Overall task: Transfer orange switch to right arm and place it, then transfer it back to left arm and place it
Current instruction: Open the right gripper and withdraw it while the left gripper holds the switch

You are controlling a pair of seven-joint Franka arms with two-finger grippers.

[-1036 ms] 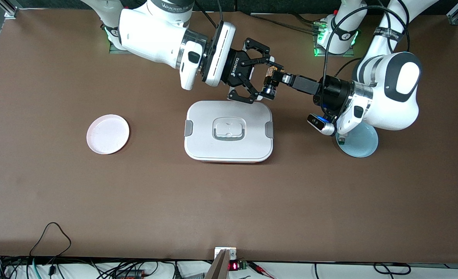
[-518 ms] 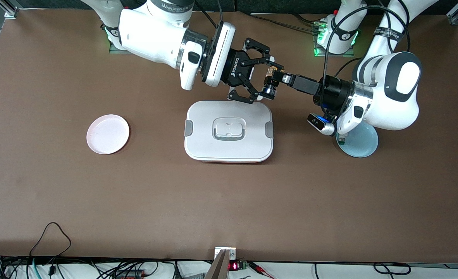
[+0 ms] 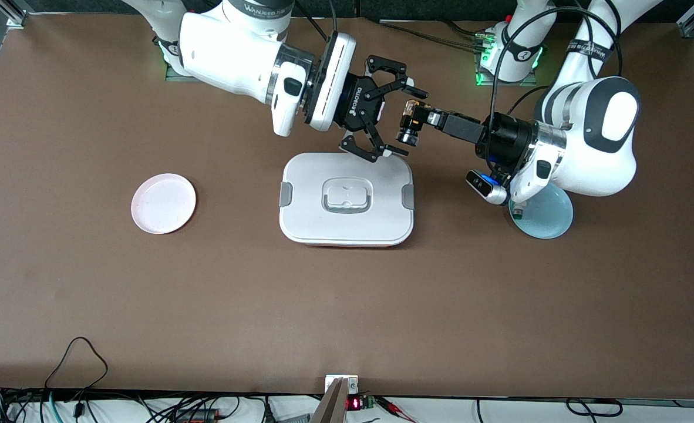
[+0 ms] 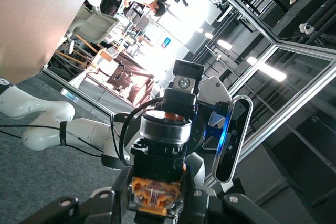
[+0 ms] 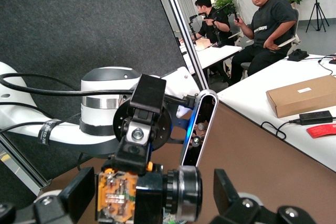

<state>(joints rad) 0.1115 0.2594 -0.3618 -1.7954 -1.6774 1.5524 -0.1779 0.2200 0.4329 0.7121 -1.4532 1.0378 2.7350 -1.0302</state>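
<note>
Pink plate [image 3: 164,203] toward right arm's end. Right gripper [image 3: 393,120] spread wide, over table just above box [image 3: 346,200] edge farthest from camera, not touching switch [image 3: 409,124]. Switch held aloft beside it, pinched by left gripper [image 3: 419,116]. Blue plate [image 3: 549,215] under left arm.

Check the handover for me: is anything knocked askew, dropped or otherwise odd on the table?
Nothing stands out. The left gripper holds the orange switch in the air, the open right gripper around it, not touching. The box sits square, lid on; the pink plate and blue plate lie flat.
</note>
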